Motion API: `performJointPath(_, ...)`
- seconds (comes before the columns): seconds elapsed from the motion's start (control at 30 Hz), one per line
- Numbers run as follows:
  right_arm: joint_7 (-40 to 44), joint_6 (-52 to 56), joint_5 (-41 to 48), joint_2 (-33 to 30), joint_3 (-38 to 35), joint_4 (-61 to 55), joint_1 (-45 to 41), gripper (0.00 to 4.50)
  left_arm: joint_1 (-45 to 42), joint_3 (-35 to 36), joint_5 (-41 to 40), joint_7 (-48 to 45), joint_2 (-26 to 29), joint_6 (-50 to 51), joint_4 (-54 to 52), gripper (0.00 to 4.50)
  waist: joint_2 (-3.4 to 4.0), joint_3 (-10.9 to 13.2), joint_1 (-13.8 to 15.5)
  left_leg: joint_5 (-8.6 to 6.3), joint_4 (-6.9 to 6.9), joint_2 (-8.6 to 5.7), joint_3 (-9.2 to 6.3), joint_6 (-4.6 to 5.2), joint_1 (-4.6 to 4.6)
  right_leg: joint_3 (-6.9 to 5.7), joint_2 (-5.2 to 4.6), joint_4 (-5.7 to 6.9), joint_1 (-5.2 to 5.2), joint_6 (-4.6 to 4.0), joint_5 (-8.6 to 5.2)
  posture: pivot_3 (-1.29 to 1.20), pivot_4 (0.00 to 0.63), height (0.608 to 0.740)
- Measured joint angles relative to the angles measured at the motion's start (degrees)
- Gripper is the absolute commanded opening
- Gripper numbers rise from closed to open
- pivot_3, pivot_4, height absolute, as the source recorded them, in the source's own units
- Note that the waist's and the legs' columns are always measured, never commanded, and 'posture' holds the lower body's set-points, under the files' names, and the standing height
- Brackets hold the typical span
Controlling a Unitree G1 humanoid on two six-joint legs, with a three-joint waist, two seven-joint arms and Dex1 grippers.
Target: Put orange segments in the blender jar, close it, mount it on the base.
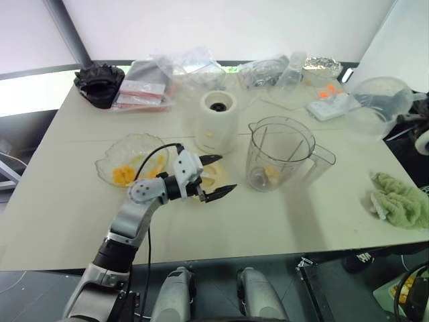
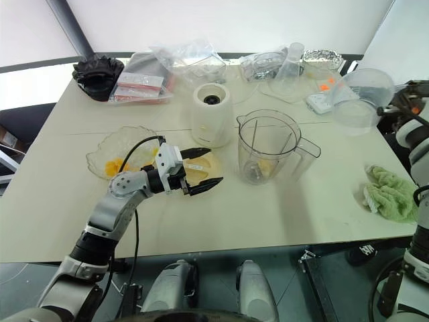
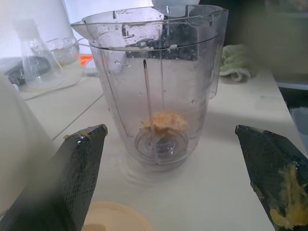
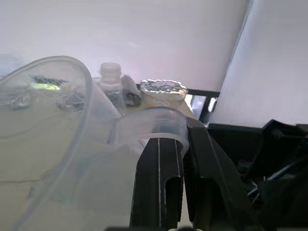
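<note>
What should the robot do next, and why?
Probably carry the clear plastic jug, pinched in the shut right gripper, over to the jar. The jar's top is open, an orange piece lies at its bottom, and the open left gripper hovers beside it, facing it.

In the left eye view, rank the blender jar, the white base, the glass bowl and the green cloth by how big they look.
Largest to smallest:
1. blender jar
2. glass bowl and green cloth: they look much alike, so I won't rank them
3. white base: close behind those two, and it stands farther from the camera, so this place is unsure
</note>
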Motion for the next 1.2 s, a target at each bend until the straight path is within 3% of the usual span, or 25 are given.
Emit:
performJointPath(0.5, 5.72, -1.66, -6.54, -1.72, 8.69, -4.1, -2.65, 0.02, -0.27, -0.06, 0.83, 0.2, -0.93, -0.55, 0.54, 4.5, -0.02, 0.01, 0.13, 0.0, 0.01, -0.01, 0.01, 0.0, -0.04, 0.0, -0.02, -0.01, -0.01, 0.0, 0.0, 0.0, 0.15, 0.74)
performJointPath(0.83, 10.41, -9.78, -14.86, -3.62, 14.05, -0.68, -4.27, 0.02, 1.62, -0.49, 1.61, 1.05, -0.42, -0.53, -0.71, 4.5, -0.02, 0.01, 0.17, 0.0, 0.02, -0.01, 0.02, 0.0, -0.03, 0.0, -0.02, -0.01, -0.02, 0.0, 0.0, 0.0, 0.15, 0.74)
performJointPath(1.2, 13.44, -14.15, -19.63, -3.62, 14.62, 1.48, -4.39, 0.02, 2.1, -0.63, 2.06, 1.51, -0.26, -0.33, -1.76, 4.5, -0.02, 0.01, 0.12, 0.0, 0.02, -0.02, 0.02, 0.0, -0.03, 0.0, -0.01, 0.01, -0.02, 0.01, 0.01, 0.0, 0.15, 0.74)
